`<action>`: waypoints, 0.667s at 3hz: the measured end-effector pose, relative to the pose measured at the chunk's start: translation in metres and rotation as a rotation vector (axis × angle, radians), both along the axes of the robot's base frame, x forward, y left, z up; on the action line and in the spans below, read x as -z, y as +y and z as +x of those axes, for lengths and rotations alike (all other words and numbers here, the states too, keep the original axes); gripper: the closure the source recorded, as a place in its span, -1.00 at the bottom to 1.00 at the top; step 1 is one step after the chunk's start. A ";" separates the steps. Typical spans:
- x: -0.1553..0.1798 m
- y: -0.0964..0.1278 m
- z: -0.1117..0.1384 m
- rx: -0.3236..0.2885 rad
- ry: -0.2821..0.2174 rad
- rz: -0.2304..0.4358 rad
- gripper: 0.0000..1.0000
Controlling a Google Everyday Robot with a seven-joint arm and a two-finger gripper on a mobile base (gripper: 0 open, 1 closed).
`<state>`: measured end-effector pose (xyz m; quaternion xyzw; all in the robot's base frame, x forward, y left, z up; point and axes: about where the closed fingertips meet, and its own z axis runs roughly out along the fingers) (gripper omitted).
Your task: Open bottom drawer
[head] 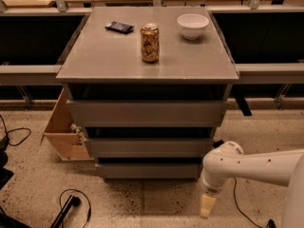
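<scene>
The bottom drawer [147, 170] is the lowest, shortest grey front of the grey cabinet [147, 113], and it sits closed under two taller fronts. My white arm [247, 167] reaches in from the right edge, low to the floor. My gripper [207, 206] hangs from its wrist, pointing down at the floor, just right of and slightly below the bottom drawer's right end, apart from it.
On the cabinet top stand a can [150, 42], a white bowl [193, 25] and a dark flat packet [119, 27]. A light wooden box [64, 132] leans at the cabinet's left side. Black cables [71, 208] lie on the speckled floor at left.
</scene>
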<state>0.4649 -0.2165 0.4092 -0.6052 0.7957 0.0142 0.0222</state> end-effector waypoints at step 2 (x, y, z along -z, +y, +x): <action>0.028 0.017 0.004 -0.026 0.024 0.051 -1.00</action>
